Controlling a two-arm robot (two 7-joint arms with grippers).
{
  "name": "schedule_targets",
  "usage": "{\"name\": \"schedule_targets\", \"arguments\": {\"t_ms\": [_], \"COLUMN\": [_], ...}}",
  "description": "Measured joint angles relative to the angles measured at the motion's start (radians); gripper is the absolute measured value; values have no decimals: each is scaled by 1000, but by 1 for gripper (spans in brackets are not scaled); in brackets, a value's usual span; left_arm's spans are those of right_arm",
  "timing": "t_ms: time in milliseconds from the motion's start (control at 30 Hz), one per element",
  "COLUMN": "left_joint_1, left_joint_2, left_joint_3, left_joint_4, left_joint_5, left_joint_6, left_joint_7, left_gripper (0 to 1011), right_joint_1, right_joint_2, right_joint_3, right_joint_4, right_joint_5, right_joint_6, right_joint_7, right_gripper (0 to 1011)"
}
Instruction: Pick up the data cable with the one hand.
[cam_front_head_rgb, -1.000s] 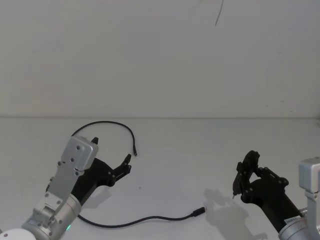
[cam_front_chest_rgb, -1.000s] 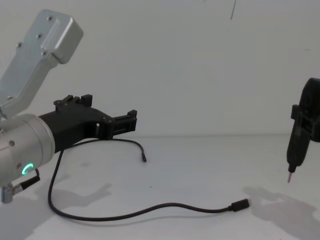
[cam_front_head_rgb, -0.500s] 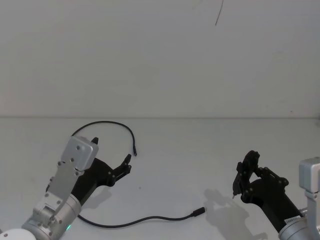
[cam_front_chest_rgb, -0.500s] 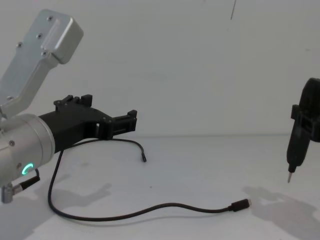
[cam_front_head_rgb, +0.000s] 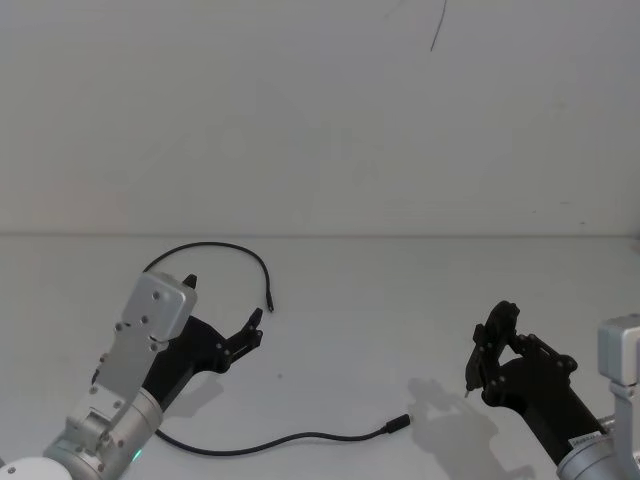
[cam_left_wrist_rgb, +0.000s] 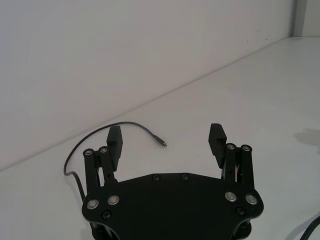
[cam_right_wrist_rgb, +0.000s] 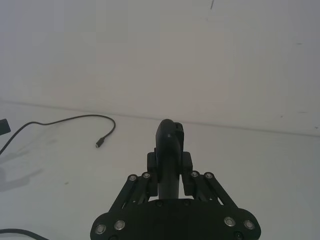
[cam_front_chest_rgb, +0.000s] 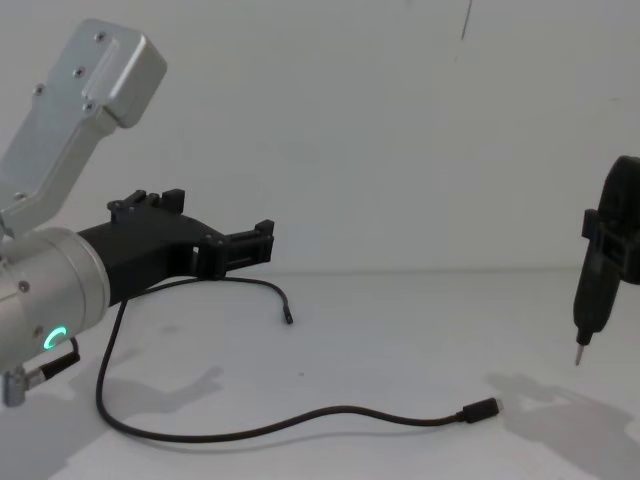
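Note:
The data cable (cam_front_head_rgb: 290, 439) lies on the white table as a thin black cord. One plug (cam_front_head_rgb: 400, 423) rests at front centre and the other plug (cam_front_head_rgb: 270, 305) farther back, and part of the loop is hidden behind my left arm. My left gripper (cam_front_head_rgb: 225, 302) hovers open above the table inside that loop, with nothing between its fingers (cam_left_wrist_rgb: 115, 140). The chest view shows the cable (cam_front_chest_rgb: 300, 421) running below and in front of this gripper (cam_front_chest_rgb: 222, 215). At the right, my right gripper (cam_front_head_rgb: 487, 352) is shut on a slim black pen-like tool (cam_front_chest_rgb: 590, 295) whose pale tip points down.
The white table (cam_front_head_rgb: 400, 300) ends at a plain white wall, with its back edge running across the head view. A thin dark line (cam_front_head_rgb: 437, 30) hangs high on the wall. The right gripper (cam_right_wrist_rgb: 170, 175) stays above the table's right side, away from the cable.

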Motion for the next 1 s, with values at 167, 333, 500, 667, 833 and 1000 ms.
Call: {"name": "schedule_targets", "arguments": {"t_ms": [167,333,500,667,833,1000], "left_joint_1": [0,0,2,3,0,-7], "left_joint_2": [0,1,12,32,63,94], "left_joint_3": [0,0,1,3,5,7], "left_joint_4": [0,-1,-12,-25,-41,-55], "left_joint_5": [0,0,-3,-14,-32,-51], "left_joint_6": [0,0,5,14,29,48], "left_joint_7": [0,-2,-26,-65,-129,-195], "left_gripper": [1000,1001,1001,1001,1001,1001], "right_joint_1": [0,0,0,0,0,0], "right_joint_2": [0,0,0,0,0,0], "right_joint_3": [0,0,0,0,0,0], "right_joint_4": [0,0,0,0,0,0], "right_joint_5": [0,0,0,0,0,0], "right_joint_6": [0,0,0,0,0,0], "right_joint_7": [0,0,0,0,0,0], "right_gripper": [263,263,263,263,263,263]}}
